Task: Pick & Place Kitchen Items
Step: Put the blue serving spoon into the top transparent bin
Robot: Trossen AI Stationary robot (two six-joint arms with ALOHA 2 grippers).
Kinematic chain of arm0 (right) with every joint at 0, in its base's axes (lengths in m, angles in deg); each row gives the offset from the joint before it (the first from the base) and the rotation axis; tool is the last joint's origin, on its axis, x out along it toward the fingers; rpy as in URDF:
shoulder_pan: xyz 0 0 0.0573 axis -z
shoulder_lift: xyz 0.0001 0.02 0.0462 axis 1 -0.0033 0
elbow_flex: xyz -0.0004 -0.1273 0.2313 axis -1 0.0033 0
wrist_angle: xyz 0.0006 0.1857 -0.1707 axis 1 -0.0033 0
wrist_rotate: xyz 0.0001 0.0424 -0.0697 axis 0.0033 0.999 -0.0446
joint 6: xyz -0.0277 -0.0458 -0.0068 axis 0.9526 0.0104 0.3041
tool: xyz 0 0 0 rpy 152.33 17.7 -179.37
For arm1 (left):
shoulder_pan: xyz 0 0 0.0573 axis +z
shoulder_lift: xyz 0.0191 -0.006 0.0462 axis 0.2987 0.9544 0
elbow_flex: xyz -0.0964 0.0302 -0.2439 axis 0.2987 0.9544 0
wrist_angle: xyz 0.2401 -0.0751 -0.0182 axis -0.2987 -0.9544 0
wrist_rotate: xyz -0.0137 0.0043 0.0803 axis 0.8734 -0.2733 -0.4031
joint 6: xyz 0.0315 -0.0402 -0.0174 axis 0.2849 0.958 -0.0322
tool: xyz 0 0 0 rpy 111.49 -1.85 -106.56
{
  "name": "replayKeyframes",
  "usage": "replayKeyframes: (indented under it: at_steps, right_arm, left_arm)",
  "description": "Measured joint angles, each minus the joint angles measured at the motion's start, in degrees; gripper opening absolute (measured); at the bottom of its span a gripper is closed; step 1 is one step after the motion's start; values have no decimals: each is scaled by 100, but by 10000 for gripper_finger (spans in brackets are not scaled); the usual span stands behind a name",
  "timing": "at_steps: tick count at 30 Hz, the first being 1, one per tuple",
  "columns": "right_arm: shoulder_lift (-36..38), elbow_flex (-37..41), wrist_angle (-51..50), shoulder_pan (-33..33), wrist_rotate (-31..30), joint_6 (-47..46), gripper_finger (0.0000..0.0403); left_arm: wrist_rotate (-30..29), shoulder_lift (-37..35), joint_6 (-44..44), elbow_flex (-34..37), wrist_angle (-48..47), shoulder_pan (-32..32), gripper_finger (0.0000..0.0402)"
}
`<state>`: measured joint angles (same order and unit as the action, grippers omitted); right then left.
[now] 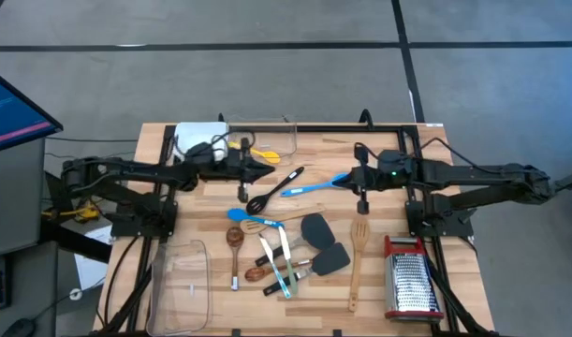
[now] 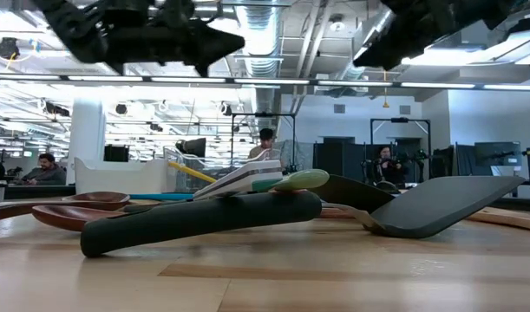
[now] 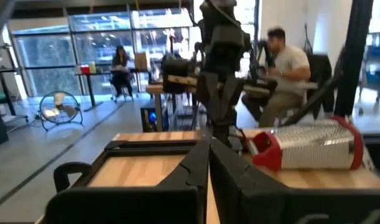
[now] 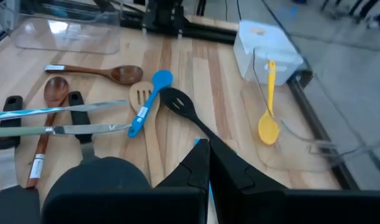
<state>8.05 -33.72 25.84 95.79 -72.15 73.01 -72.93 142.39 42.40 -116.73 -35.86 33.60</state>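
My right gripper (image 1: 346,178) is at the table's middle, shut and empty, raised above a light-blue utensil (image 1: 309,189) that reaches out toward the left. My left gripper (image 1: 270,161) is shut and empty, raised beside the far clear tub (image 1: 290,124). A yellow spoon (image 1: 264,154) lies in that tub and also shows in the right wrist view (image 4: 267,109). The other utensils lie loose on the table: a black slotted spoon (image 1: 276,187), a blue spoon (image 4: 151,99), wooden spoons (image 4: 96,73), dark grey spatulas (image 1: 315,227) and a long wooden spatula (image 1: 359,255). My right gripper is well above the light-blue utensil's right end (image 1: 338,181), with nothing between the two shut fingers. The fingers come roughly level from the table's right and lie about along it. In the right wrist view the fingers hide all but a blue sliver (image 4: 196,142).
A steel grater with red trim (image 1: 412,281) lies at the near right. A second clear tub (image 1: 187,281) stands at the near left. A white box (image 1: 197,139) sits at the far left beside the far tub. People are in the room behind the table.
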Motion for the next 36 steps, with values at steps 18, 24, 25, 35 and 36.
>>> replayKeyframes:
  at_steps: [18,24,25,35,36]
  right_arm:
    - [2714,1917,1614,432,50,116,1]
    - [3349,2274,1659,699,50,8,1]
    - [3396,2296,1663,743,45,-22,1]
    - [3423,2313,1686,1040,6,-33,1]
    - [3404,2313,1674,1055,7,-33,1]
  left_arm:
    - [-107,362,-477,-1023,-1911,-168,1]
    - [-431,362,-483,-1025,-1921,-438,1]
    - [-526,362,-483,-1025,-1919,-492,1]
    - [-1383,424,-499,-1380,-1888,-805,1]
    - [-1384,476,-564,-1457,-1891,-803,1]
